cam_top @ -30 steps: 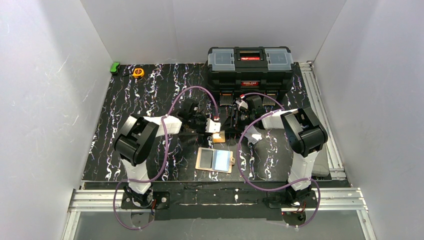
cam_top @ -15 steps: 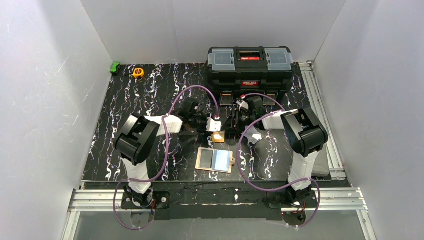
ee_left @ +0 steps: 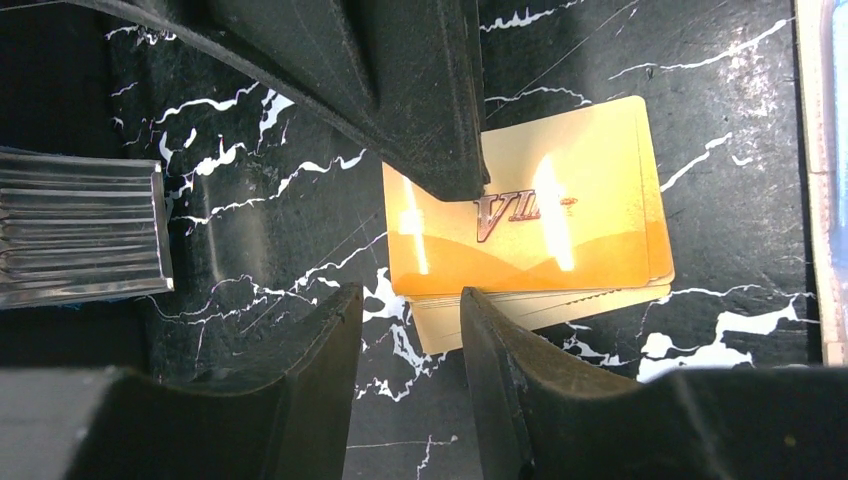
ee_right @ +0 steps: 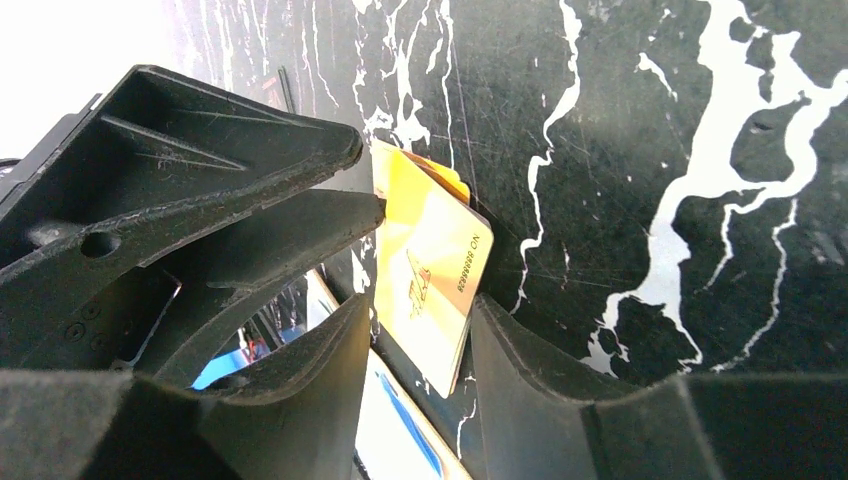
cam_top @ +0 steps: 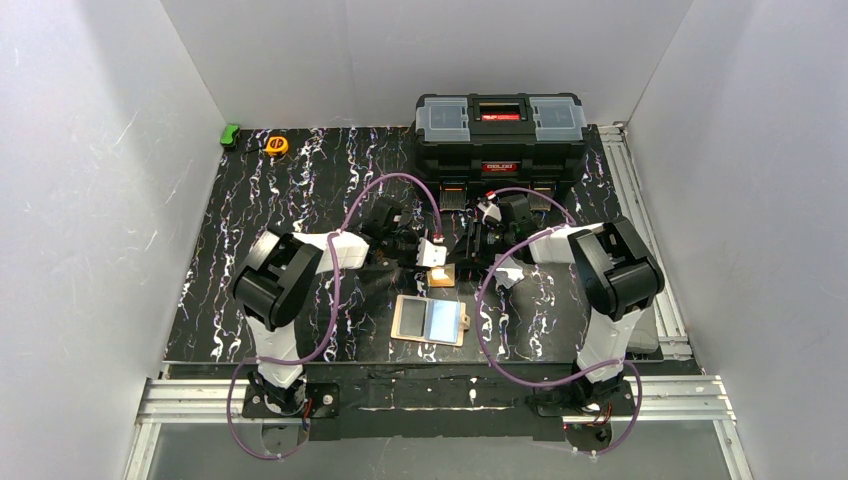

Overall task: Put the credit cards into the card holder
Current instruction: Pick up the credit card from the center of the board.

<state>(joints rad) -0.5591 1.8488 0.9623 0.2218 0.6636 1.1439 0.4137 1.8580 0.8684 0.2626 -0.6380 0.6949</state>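
A small stack of orange credit cards lies flat on the black marbled table, just behind the card holder. The card holder is spread open, pale blue inside. My left gripper is open; in the left wrist view its fingertips stand at the cards' near edge with the cards' corner between them. My right gripper is open too. In the right wrist view the cards' corner sits between its spread fingers. One right finger rests on top of the stack.
A big black toolbox stands at the back, close behind both grippers. A yellow tape measure and a green object lie at the far left corner. Purple cables arc over both arms.
Both wrists have shifted slightly to the right, and the right arm's elbow has swung a little to the right. The card holder has not moved.
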